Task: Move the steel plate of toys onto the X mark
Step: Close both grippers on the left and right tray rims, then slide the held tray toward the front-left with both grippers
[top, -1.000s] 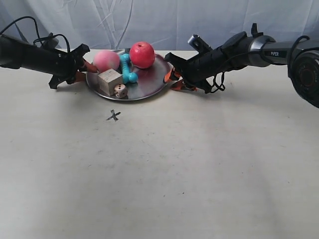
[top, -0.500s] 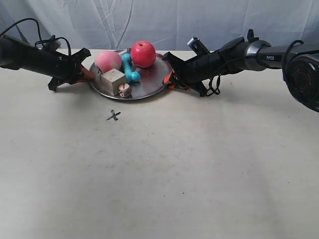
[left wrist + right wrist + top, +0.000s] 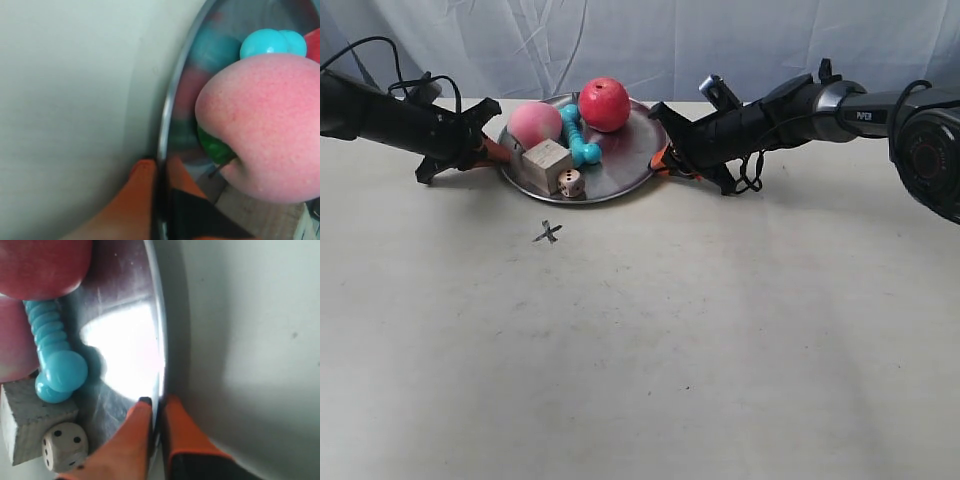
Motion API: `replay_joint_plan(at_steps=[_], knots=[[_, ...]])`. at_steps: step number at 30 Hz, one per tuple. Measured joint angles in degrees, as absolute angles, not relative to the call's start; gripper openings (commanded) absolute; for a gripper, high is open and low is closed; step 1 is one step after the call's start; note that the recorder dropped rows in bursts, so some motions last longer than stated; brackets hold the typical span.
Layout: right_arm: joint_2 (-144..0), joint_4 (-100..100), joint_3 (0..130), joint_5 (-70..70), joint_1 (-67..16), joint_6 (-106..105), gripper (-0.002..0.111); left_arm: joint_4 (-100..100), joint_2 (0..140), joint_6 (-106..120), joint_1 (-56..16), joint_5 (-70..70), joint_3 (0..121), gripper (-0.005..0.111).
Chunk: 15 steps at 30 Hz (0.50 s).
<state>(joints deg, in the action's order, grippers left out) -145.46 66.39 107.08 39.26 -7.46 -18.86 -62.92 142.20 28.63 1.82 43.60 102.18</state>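
2 black robot arms reach in low from opposite sides, each stretched nearly level. The left arm (image 3: 380, 115), at the exterior view's left, ends in the left gripper (image 3: 494, 148), its orange fingers (image 3: 142, 180) pinched together on 1 edge of the steel plate (image 3: 620, 165). The right arm (image 3: 790, 105) ends in the right gripper (image 3: 665, 158), its orange fingers (image 3: 180, 432) clamped on the opposite rim, 1 finger on each face.

Exterior cam faces both arms from afar; wrist cams sit right behind the left gripper (image 3: 159, 172) and right gripper (image 3: 156, 407), all sharing the steel plate (image 3: 625, 165).
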Motion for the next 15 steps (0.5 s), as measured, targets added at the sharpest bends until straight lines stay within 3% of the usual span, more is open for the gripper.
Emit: replay_joint_plan(at_steps=[15], knots=[[-145.5,67.5,107.1,47.6,-6.6,-15.1,-0.001,-54.3,139.9,23.4,2.1,48.4,101.9,0.0]])
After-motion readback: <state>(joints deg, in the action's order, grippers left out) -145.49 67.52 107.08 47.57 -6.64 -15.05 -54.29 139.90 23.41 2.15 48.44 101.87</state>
